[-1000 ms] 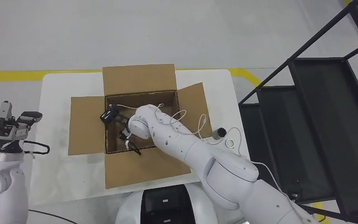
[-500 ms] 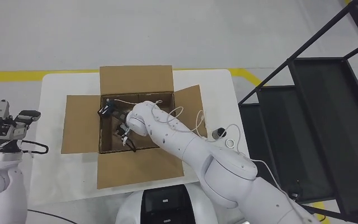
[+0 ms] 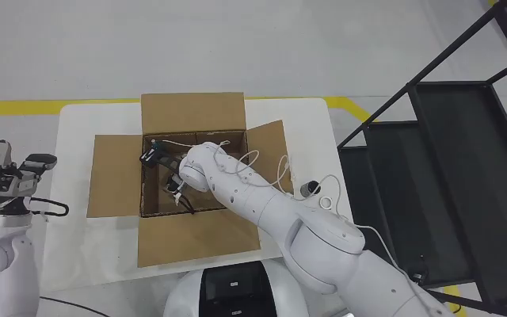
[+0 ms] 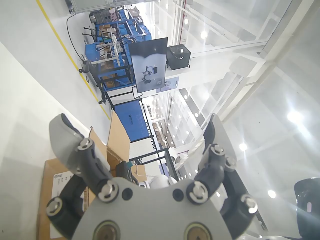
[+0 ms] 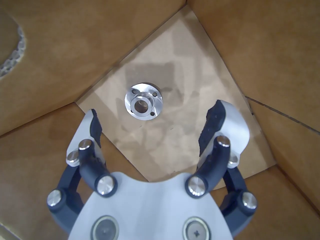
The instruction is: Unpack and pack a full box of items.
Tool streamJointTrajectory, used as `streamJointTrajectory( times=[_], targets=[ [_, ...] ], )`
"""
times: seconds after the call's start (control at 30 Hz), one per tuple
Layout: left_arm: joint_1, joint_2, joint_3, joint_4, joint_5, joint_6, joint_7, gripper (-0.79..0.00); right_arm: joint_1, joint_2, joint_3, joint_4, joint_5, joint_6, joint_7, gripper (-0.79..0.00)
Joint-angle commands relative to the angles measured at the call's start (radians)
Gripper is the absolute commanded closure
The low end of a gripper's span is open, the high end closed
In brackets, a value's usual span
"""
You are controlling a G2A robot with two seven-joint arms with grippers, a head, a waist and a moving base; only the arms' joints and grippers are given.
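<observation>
An open cardboard box with its flaps spread sits mid-table. My right arm goes down into it from the right. Inside, a small round metal flange with a centre bore lies flat on the box floor, near a corner. My right gripper hangs open well above the floor, and the flange lies slightly off the gap, towards one finger. My left gripper is open and holds nothing, pointing up at the hall ceiling off the table's left edge. A box flap shows past it.
A small dark cylinder and a loose white cable lie on the white table, right of the box. Black metal stairs stand close on the right. The box walls hem in the right gripper.
The right arm has shifted left and farther back inside the box. The box slid a little left on the table with it. The left arm has stayed put.
</observation>
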Motion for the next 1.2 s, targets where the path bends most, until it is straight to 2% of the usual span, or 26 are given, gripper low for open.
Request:
streamJointTrajectory(
  times=[0.0,0.13,0.23,0.33,0.43,0.63,0.9,1.17],
  targets=[
    [0.003,0.0,-0.012,-0.01,0.025,0.009,0.042,-0.785,0.0,0.0,0.0,0.0,0.0,0.0,0.0,-0.785],
    [0.011,-0.003,-0.045,-0.002,0.025,0.004,0.15,-0.785,0.0,0.0,0.0,0.0,0.0,0.0,0.0,-0.785],
    [0.014,-0.003,-0.061,0.011,0.035,0.015,0.188,-0.785,0.0,0.0,0.0,0.0,0.0,0.0,0.0,-0.785],
    [0.014,-0.004,-0.064,0.016,0.037,0.017,0.19,-0.785,-0.01,0.006,0.009,-0.006,-0.002,0.003,-0.021,-0.785],
    [0.014,-0.005,-0.062,0.018,0.041,0.02,0.184,-0.785,-0.008,0.018,0.022,-0.025,-0.005,-0.037,0.022,-0.785],
    [-0.002,-0.007,-0.035,0.021,0.052,0.037,0.149,-0.785,-0.025,0.063,0.078,-0.13,-0.009,-0.103,0.061,-0.785],
    [-0.032,-0.006,0.037,0.007,0.138,0.065,0.059,-0.785,-0.156,0.163,0.218,-0.4,-0.021,-0.165,0.155,-0.785],
    [-0.056,-0.008,0.082,0.006,0.173,0.066,0.033,-0.785,-0.469,0.283,0.435,-0.908,-0.103,-0.165,0.341,-0.785]
  ],
)
